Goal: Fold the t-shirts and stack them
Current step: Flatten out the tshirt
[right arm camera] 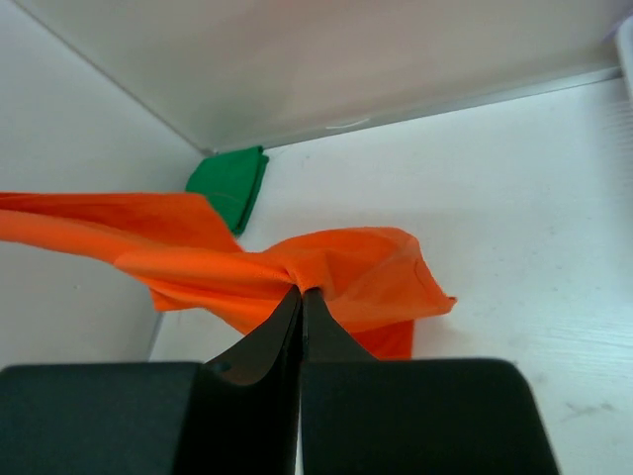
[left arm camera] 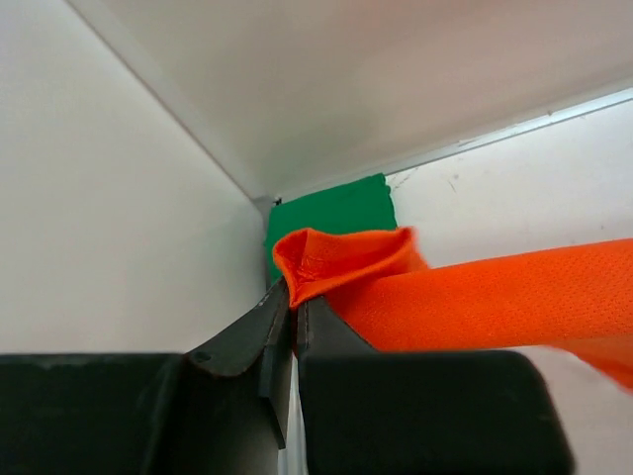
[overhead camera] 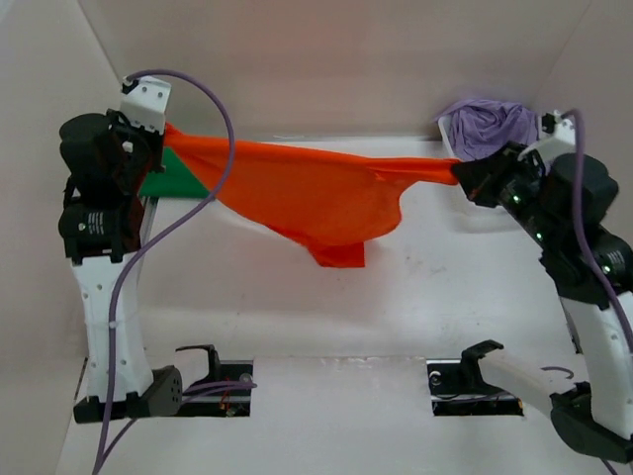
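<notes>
The orange shirt (overhead camera: 307, 188) is hanging stretched across the middle of the frame, and whether its sagging fold is touching the table (overhead camera: 326, 327) is hard to tell. The left gripper (left arm camera: 293, 297) is pinching one end at upper left, and the right gripper (right arm camera: 302, 292) is pinching the other at upper right. The green shirt (overhead camera: 176, 183) is lying at left, mostly hidden. The purple shirt (overhead camera: 490, 124) is bunching at upper right, partly hidden by the right arm.
</notes>
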Robot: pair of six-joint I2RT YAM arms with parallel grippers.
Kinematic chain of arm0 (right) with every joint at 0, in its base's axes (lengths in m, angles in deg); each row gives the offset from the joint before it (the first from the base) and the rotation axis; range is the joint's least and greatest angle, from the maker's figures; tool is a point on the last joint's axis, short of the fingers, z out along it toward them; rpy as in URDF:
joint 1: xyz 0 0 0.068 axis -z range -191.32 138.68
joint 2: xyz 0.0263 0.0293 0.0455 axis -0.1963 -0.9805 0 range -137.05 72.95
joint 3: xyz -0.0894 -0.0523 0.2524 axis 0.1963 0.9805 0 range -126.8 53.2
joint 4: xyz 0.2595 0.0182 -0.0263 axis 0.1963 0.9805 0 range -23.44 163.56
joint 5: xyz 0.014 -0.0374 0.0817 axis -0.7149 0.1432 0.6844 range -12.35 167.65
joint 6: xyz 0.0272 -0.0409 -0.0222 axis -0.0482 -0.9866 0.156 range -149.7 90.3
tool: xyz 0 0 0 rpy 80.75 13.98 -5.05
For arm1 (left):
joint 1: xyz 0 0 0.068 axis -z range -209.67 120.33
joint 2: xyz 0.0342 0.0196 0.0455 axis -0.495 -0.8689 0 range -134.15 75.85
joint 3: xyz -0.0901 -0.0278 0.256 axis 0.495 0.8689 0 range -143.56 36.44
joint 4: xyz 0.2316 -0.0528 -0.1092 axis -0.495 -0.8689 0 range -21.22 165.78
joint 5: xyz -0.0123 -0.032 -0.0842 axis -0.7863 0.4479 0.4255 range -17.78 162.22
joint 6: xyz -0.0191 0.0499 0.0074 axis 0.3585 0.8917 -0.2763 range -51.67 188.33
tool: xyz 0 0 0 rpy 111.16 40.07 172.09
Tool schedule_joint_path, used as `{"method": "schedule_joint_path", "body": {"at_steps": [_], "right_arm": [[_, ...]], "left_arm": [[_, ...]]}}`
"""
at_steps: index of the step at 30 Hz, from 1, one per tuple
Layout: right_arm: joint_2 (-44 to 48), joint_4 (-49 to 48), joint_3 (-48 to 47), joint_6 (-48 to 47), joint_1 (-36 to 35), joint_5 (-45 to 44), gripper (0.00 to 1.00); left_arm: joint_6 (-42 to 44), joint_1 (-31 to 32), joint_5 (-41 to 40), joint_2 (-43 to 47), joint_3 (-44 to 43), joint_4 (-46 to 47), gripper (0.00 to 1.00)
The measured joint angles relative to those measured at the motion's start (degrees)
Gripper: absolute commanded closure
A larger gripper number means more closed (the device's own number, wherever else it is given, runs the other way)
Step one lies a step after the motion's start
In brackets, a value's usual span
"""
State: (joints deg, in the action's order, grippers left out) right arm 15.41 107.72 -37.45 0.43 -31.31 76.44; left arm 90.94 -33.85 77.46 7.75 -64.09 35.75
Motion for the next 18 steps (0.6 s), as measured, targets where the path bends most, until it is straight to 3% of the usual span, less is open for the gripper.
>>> {"method": "schedule_joint_path", "body": {"at_steps": [5, 11, 15, 18], "right_arm": [[3.8, 10.27, -7.67, -1.66, -6.05, -5.09, 1.0], [3.21, 15.8, -15.39, -1.86, -15.08, -12.83, 1.0], [1.14, 15.85, -15.08, -2.69, -14.75, -14.51, 1.0], [-2.86, 14.32, -13.4, -3.93, -9.99, -11.26, 1.0]], "left_arm": [[1.95, 1.07, -0.22, 4.48, -4.96, -8.48, 0.98], [2.49, 3.67, -2.23, 6.32, -10.58, -13.66, 0.98], [2.47, 5.27, -3.5, 5.57, -9.62, -14.99, 0.98], [2.4, 5.84, -4.17, 2.32, -7.34, -14.88, 0.98]]}}
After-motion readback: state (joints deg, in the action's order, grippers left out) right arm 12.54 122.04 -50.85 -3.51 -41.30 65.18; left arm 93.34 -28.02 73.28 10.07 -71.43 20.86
